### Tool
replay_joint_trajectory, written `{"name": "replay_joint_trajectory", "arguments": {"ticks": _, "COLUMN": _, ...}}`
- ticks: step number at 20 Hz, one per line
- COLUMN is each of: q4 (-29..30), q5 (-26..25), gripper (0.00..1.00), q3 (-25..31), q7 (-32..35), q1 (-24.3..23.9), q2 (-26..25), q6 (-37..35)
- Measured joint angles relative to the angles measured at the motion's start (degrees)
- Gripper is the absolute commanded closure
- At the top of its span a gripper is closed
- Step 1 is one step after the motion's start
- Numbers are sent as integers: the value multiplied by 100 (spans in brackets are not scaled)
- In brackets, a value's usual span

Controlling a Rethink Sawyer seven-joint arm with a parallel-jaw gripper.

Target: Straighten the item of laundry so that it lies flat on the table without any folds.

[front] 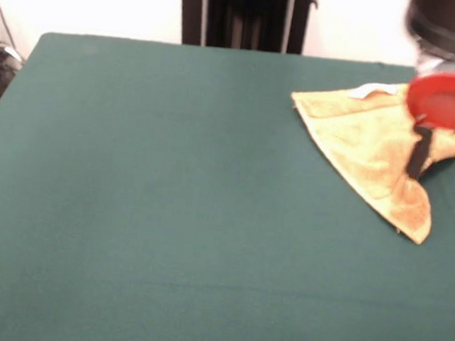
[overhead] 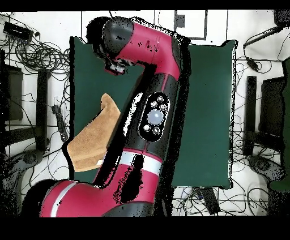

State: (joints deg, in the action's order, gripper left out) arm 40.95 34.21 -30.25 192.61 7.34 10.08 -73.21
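Towel (front: 375, 140) lies at the desk's (front: 167, 213) far right corner in the front view, its right side running to the picture's edge. It is orange-yellow terry and not flat: it forms a rough triangle, broad at the far side and narrowing to a rounded tip that points toward the near edge of the desk. A crease line runs along its far edge, where one layer seems folded over another. A small white tag (front: 372, 90) shows at that far edge, just left of the arm.

Arm (front: 453, 47) comes down in front of the towel's right part. Its red round end hangs in front of the cloth, above bare desk, and below it a dark, thin claw (front: 417, 160) hangs in the air. Only one dark strip can be made out, so whether the claw is wide, narrow or gripping the cloth cannot be told.

From overhead, the towel (overhead: 93, 138) sits at the desk's (overhead: 204, 113) left edge, partly hanging past it, with the red and black arm (overhead: 153, 107) stretched across just beside it and hiding its right border. The claw itself is hidden under the arm in this view. The rest of the green desk is bare cloth, and cables (overhead: 39, 56) lie on the floor around it.
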Motion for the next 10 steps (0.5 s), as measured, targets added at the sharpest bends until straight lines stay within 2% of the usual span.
{"name": "replay_joint_trajectory", "arguments": {"ticks": 7, "q4": 16, "q5": -16, "gripper": 0, "q3": -1, "q7": 237, "q1": 251, "q2": 231, "q6": -94}}
{"name": "replay_joint_trajectory", "arguments": {"ticks": 10, "q4": 66, "q5": -248, "gripper": 0, "q3": 49, "q7": 140, "q1": 177, "q2": 372, "q6": -94}}
